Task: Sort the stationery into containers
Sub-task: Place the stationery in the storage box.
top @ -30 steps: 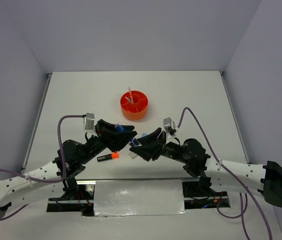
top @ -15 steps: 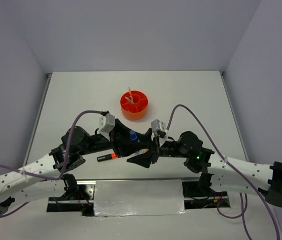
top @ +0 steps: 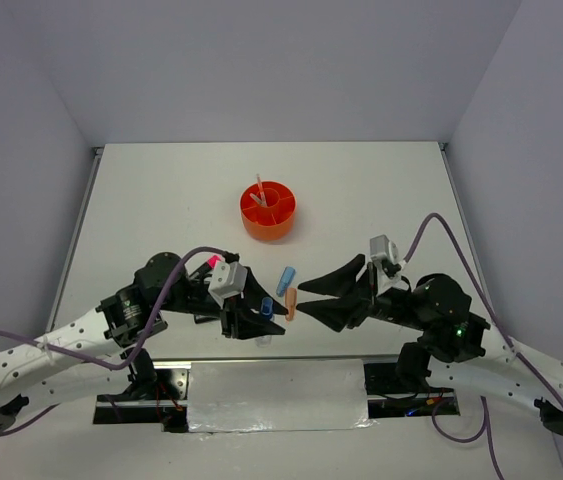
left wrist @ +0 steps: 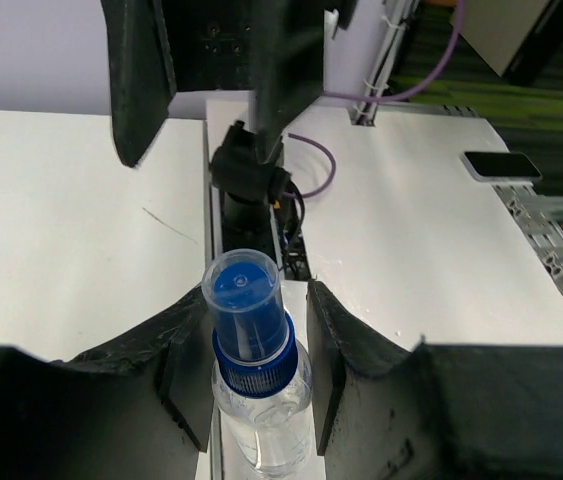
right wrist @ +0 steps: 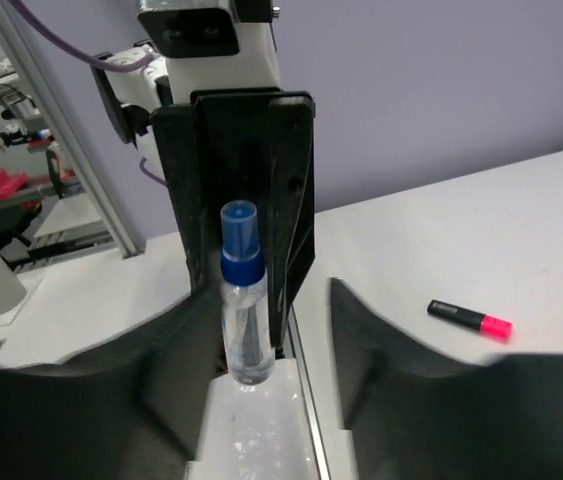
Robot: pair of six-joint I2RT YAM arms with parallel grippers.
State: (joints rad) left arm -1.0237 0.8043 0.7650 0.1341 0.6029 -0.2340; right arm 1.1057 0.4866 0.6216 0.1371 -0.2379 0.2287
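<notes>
The left claw point(left wrist: 258, 310) is closed on the blue-clear bottle point(right wrist: 240, 300), which sits between its fingers, cap up and roughly upright. Half a second ago both claws were bunched round the bottle mid-surface. Now the right claw point(top: 299, 299) has let go and backed off to the right, jaws spread with nothing in them, facing the left claw across a small gap. This looks like a finished handover, so the bottle is the left's alone. It hangs high over the near edge of the surface point(top: 161, 200), well apart from the orange tub point(top: 267, 231), so the drop is not yet done. The pull-back uncovers the blue eraser point(top: 286, 278) and salmon eraser point(top: 290, 306) between the claws. The pink highlighter point(right wrist: 471, 321) lies by the left wrist, also unsorted. Thin pens point(top: 258, 187) stand in the tub's centre cup. The left arm is raised, elbow folded, wrist aimed right; the right arm mirrors it, reaching left.
</notes>
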